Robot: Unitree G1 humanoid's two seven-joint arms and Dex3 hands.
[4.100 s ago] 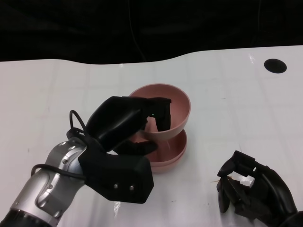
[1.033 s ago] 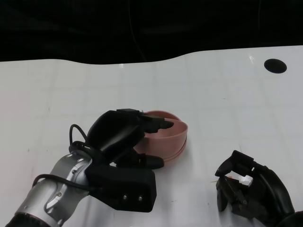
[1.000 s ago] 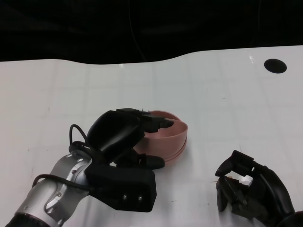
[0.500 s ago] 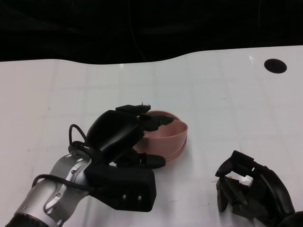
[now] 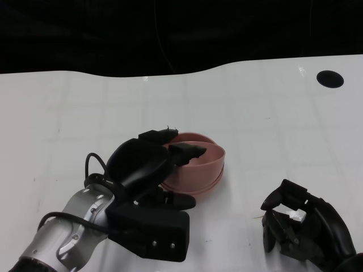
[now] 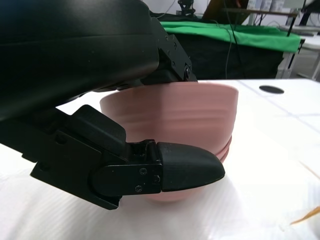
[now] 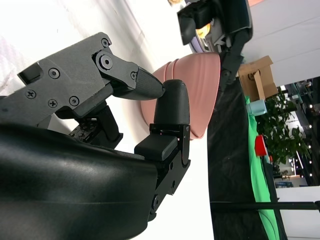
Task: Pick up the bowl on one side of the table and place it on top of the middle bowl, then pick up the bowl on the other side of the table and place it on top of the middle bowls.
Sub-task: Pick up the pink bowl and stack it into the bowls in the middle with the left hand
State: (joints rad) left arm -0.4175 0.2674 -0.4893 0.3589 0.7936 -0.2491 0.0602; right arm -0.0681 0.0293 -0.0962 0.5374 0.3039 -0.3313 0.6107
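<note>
Since a moment ago: left hand (image 5: 148, 164) fingers lifted off the rim, spread above the bowl stack (image 5: 198, 166).
Holding nothing now, thumb beside the stack's wall at mid-table (image 5: 272, 102); right hand (image 5: 300, 229) curled, empty, well apart.

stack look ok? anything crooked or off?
The top bowl sits tilted. The pink bowls sit nested but not level on the white table, rims not parallel in the left wrist view. The left hand has fingers over the top bowl's rim; the right hand rests apart, holding nothing.
</note>
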